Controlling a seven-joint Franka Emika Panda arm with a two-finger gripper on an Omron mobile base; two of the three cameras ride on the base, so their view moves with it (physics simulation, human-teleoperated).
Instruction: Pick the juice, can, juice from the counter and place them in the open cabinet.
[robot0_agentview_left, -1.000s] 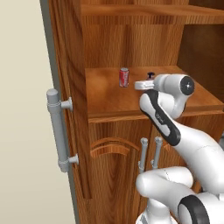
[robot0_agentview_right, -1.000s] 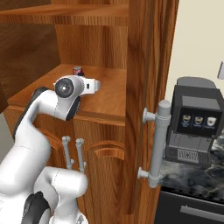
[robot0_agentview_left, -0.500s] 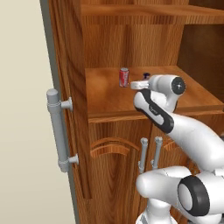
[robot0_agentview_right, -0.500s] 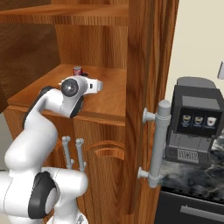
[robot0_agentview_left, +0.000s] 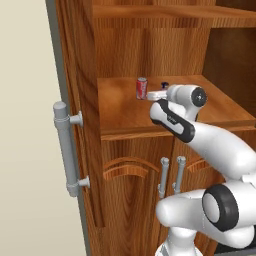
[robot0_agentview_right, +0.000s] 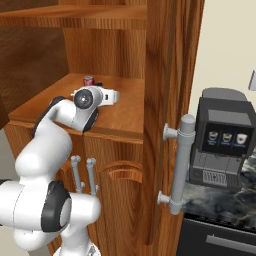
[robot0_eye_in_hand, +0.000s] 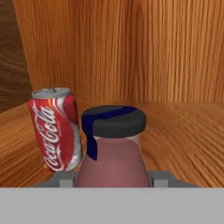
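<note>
Changes since a second ago: my arm has reached deeper over the cabinet shelf (robot0_agentview_left: 120, 112), wrist drawn closer to the can (robot0_agentview_left: 142, 88). My gripper (robot0_eye_in_hand: 112, 178), clamped on the juice bottle (robot0_eye_in_hand: 111, 148), now sits just beside the can, bottle cap (robot0_agentview_left: 164, 85) showing right of it. My elbow and lower links have swung up and forward.

The can (robot0_eye_in_hand: 56, 130) is red with white script and a silver top. The juice bottle (robot0_eye_in_hand: 113, 151) is dusky maroon with a black cap crossed by a dark blue band. The cabinet (robot0_agentview_left: 125, 107) is reddish-brown grained wood with a grey bar handle (robot0_agentview_left: 67, 149).
</note>
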